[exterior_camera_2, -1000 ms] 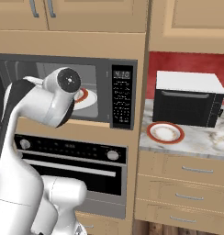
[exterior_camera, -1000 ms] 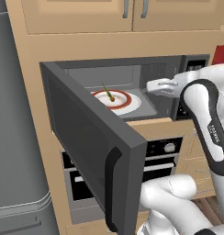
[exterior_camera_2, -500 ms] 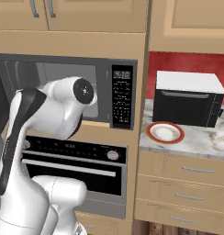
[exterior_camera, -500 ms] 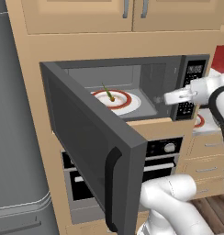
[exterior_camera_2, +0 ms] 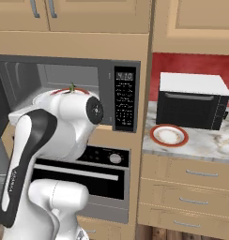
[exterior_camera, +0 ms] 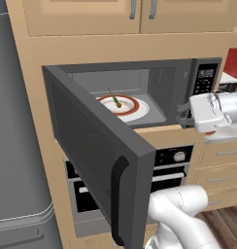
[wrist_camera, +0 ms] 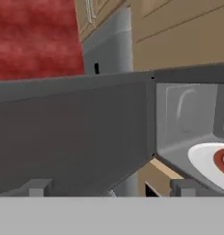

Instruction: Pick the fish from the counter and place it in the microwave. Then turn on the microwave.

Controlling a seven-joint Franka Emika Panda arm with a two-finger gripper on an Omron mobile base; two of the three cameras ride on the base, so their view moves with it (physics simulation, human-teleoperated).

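The microwave [exterior_camera: 154,87] stands with its door [exterior_camera: 91,146] swung wide to the left. Inside, the small olive-green fish [exterior_camera: 114,98] lies on a red-rimmed white plate [exterior_camera: 135,108]. My gripper [exterior_camera: 184,113] hovers open and empty out in front of the cavity, left of the button panel [exterior_camera: 204,80]. In the right base view my arm covers most of the cavity; the fish [exterior_camera_2: 72,87] peeks above it, left of the panel [exterior_camera_2: 124,99]. The hand view looks across the door [wrist_camera: 72,133] at the plate's edge [wrist_camera: 210,161], with the gripper [wrist_camera: 109,188] open.
A black oven with knobs [exterior_camera: 174,163] sits under the microwave. To the right, the marbled counter [exterior_camera_2: 205,145] carries another red-rimmed plate [exterior_camera_2: 169,135] and a black-and-white toaster oven [exterior_camera_2: 194,101]. A grey fridge [exterior_camera: 16,146] stands at the left, drawers [exterior_camera_2: 191,178] under the counter.
My hand has drawn back out of the microwave cavity and moved right, toward the button panel. The fish stays on the plate inside. The door has not moved.
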